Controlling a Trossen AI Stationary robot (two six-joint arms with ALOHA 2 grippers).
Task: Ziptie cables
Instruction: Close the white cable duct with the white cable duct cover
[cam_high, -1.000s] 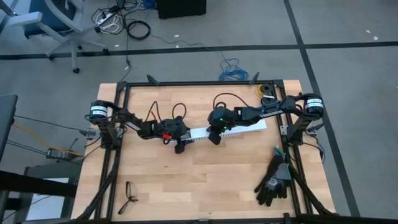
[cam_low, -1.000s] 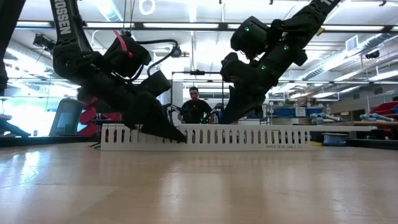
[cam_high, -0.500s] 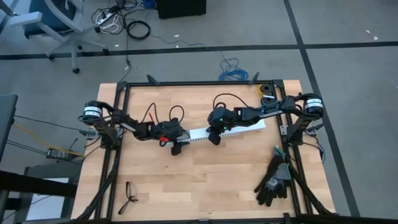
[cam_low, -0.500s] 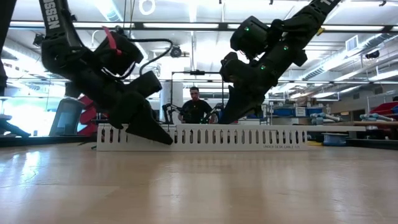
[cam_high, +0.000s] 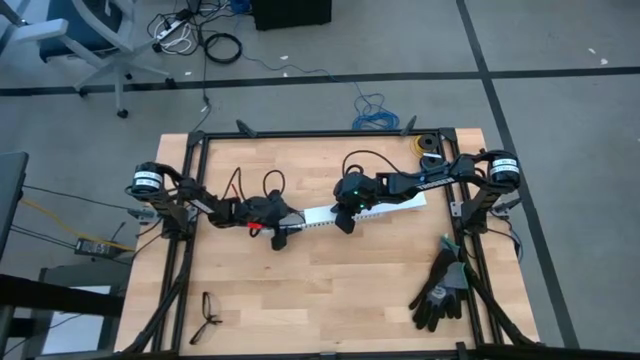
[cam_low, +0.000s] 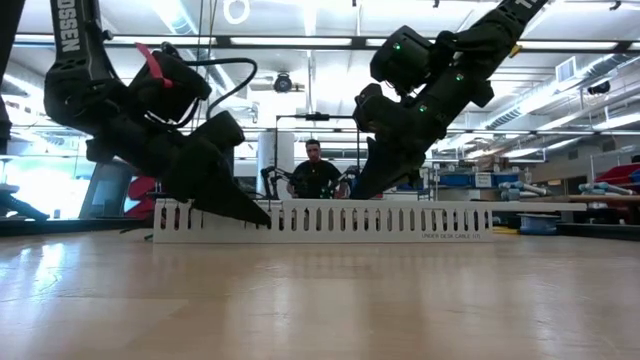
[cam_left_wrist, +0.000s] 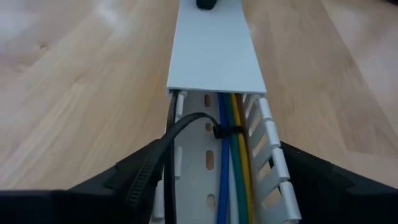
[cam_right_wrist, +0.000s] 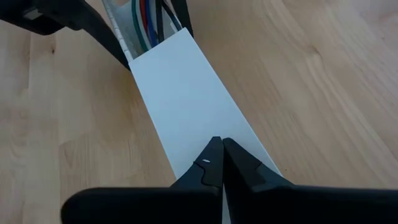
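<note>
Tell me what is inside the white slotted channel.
In the white slotted channel, the cables (blue, green, yellow) run lengthwise, with a black zip tie looped around them. Farther along, the flat white cover hides whatever lies beneath it.

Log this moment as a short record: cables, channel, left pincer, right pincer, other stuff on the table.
cables: coloured wires lying inside the channel, a black ziptie around them
channel: white slotted channel, flat lid covering part
left pincer: open, fingers either side of the channel's uncovered end
right pincer: shut, tips on the lid
other: black gloves, glasses
</note>
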